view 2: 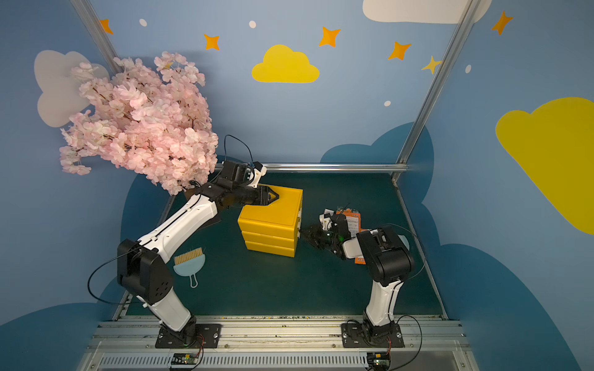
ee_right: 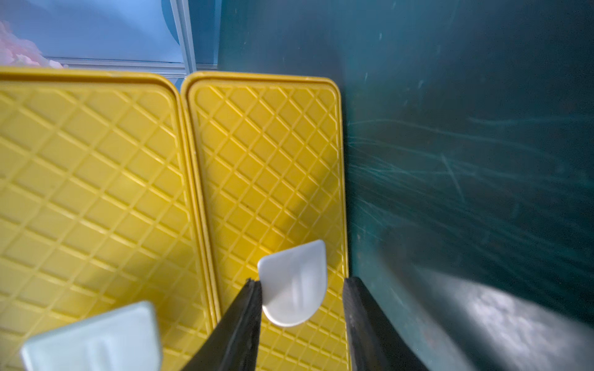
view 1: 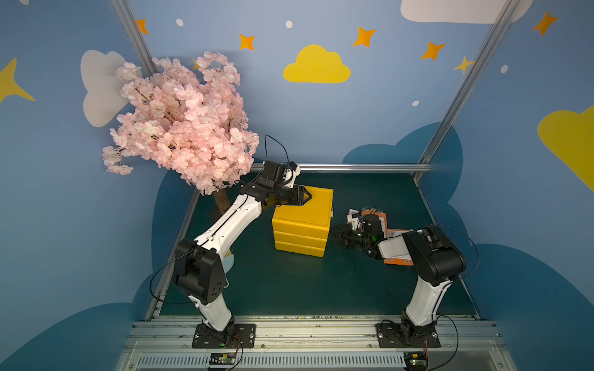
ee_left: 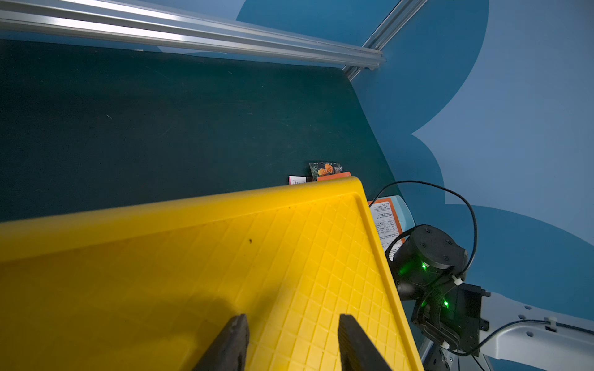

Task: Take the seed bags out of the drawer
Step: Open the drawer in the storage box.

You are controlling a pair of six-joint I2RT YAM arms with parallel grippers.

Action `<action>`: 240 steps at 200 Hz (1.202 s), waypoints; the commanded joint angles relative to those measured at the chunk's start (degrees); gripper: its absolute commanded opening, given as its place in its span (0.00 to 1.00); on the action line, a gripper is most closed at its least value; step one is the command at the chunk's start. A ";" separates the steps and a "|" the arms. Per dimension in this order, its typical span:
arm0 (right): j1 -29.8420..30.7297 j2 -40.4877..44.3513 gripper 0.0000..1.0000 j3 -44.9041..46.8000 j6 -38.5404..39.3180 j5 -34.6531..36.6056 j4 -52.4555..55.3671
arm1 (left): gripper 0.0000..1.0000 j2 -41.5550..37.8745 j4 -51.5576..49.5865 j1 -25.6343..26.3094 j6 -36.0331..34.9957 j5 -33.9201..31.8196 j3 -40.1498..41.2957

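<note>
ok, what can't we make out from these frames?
- Drawer contents: yellow cabinet drawers look shut, both top views; insides hidden.
- Seed bags count: right arm covers the pile in top views; cabinet edge hides most in left wrist view.
- Left gripper open over cabinet top; touching or hovering unclear, left wrist view.

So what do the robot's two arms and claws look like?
The left arm and right arm are white shells joined by chunky black joints, bolted to black base plates. A thin black cable loops off each. The left claw and right claw end in two dark tapering fingers. Green lights glow near the right claw.
</note>
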State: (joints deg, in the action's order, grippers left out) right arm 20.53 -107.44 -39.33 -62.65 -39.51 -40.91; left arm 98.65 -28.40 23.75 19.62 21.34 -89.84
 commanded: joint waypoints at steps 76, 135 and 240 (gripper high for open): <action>0.82 -2.35 0.13 -2.85 2.27 0.48 5.92 | 0.51 4.58 -17.03 0.42 0.52 -3.33 5.02; 1.29 3.46 0.00 -5.89 10.53 4.47 22.34 | 0.51 4.53 -16.79 0.47 0.81 -3.19 5.07; 1.80 9.28 0.00 -22.13 27.78 10.78 55.97 | 0.51 4.71 -15.90 0.42 1.15 -2.97 5.41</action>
State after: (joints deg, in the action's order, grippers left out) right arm 22.28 -101.45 -58.81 -39.77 -30.11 6.33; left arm 98.41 -27.97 23.88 19.68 20.99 -89.45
